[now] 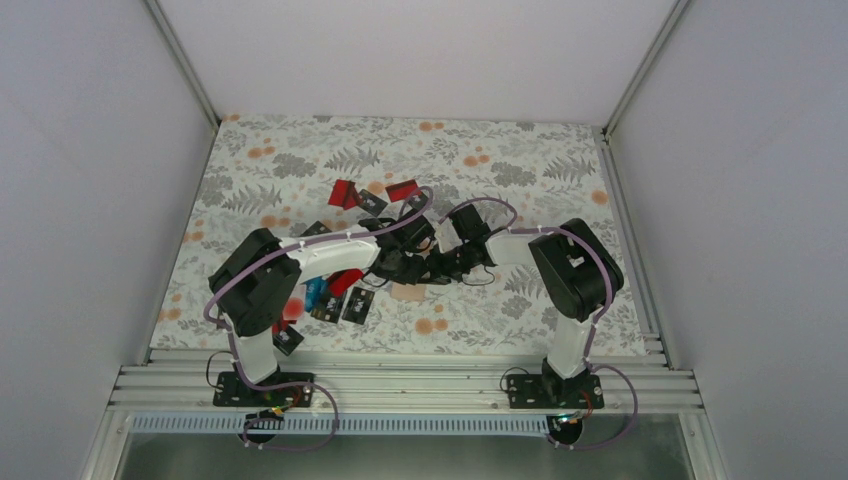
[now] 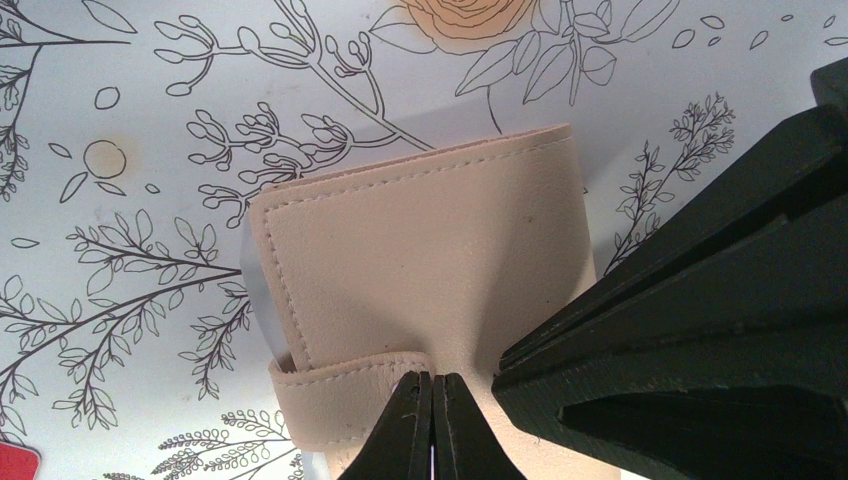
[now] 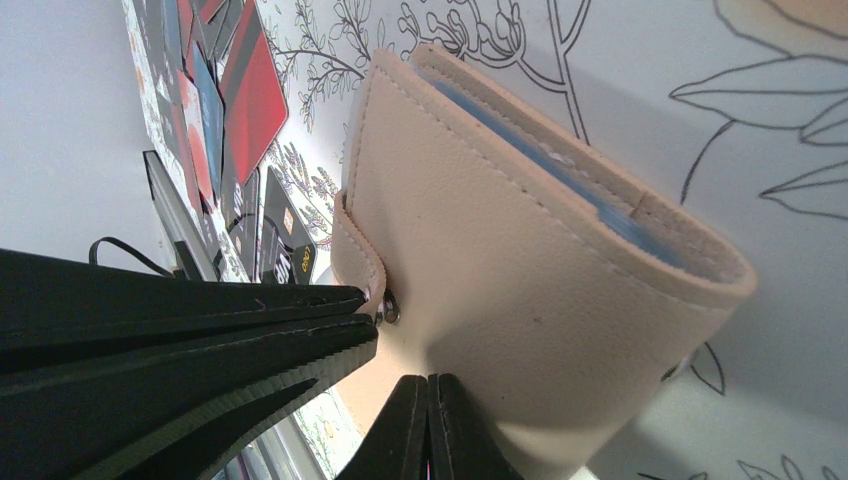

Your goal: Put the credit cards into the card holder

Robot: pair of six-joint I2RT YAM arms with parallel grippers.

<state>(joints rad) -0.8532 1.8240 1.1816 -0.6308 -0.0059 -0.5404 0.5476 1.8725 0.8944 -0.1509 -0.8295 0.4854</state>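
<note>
On the flowery tablecloth, the left gripper and right gripper both pinch the card holder between them, with loose credit cards not yet in.

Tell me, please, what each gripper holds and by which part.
Left gripper pinches the card holder by the end of its strap, and right gripper by its outer cover, near the strap.

My left arm and right arm are bulky black joints linked by white tubes, each on a black base plate. A lilac cable loops along each. My fingers are matte black wedges with finely toothed edges.
</note>
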